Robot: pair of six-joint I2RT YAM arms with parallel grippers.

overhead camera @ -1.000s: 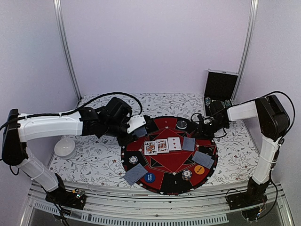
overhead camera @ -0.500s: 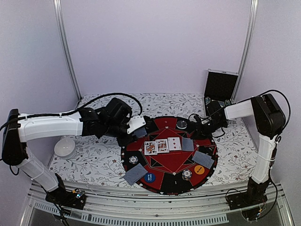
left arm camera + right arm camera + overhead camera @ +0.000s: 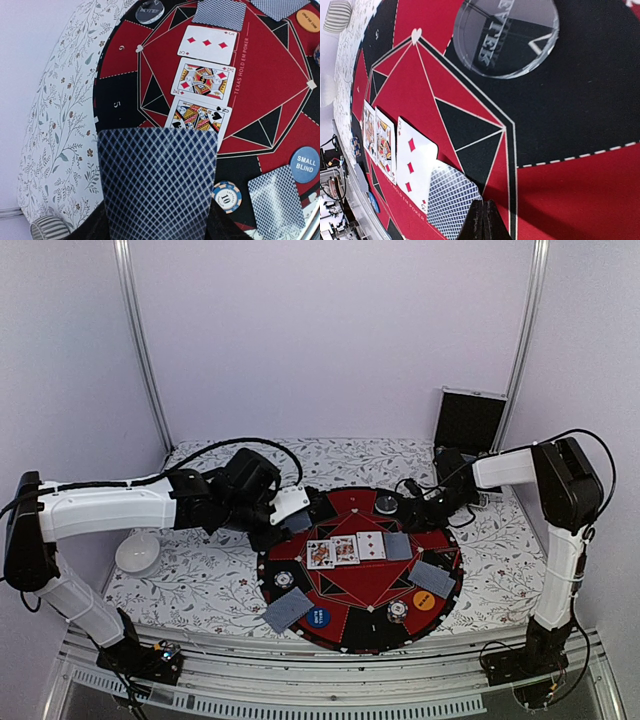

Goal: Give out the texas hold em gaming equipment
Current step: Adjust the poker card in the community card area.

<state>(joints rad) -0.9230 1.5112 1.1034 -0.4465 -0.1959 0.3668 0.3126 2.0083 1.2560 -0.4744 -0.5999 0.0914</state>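
Cards in left jaws (backs up)

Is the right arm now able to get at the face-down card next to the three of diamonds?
Probably yes. The right gripper, jaws shut, is right beside the face-down card, with only bare mat between them. It would have to open first.
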